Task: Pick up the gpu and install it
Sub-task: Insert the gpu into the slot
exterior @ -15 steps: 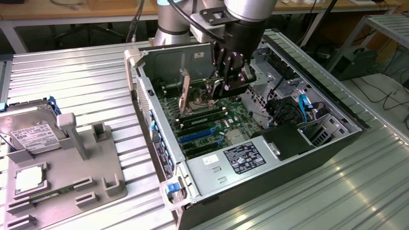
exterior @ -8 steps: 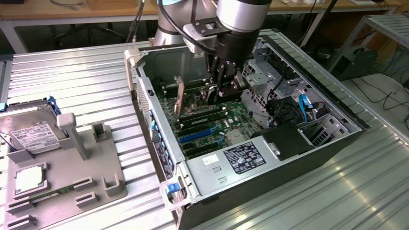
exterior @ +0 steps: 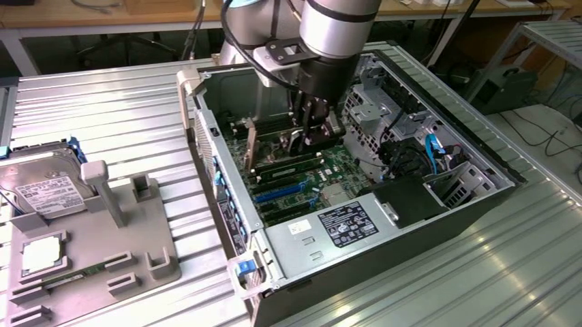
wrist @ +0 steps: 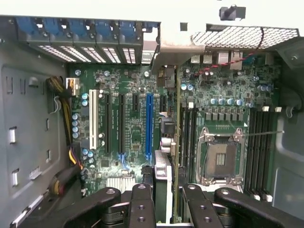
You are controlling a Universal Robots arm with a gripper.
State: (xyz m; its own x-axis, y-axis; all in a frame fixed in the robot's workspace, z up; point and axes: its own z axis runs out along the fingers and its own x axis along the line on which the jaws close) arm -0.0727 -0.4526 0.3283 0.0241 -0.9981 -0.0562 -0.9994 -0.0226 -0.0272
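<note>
The open computer case lies on its side on the metal table. My gripper reaches down into it over the green motherboard. In the wrist view the gripper is shut on the gpu, a thin card seen edge-on between the two black fingers. Its silver bracket is clear of the case's rear slot openings. The card stands upright just beside the long blue slot, on the side toward the CPU socket. Whether its edge sits in a slot, I cannot tell.
A grey fixture at the exterior view's left holds a silver hard drive, a processor and a green memory stick. Inside the case are the power supply, drive cage and cables; the case walls hem in the gripper.
</note>
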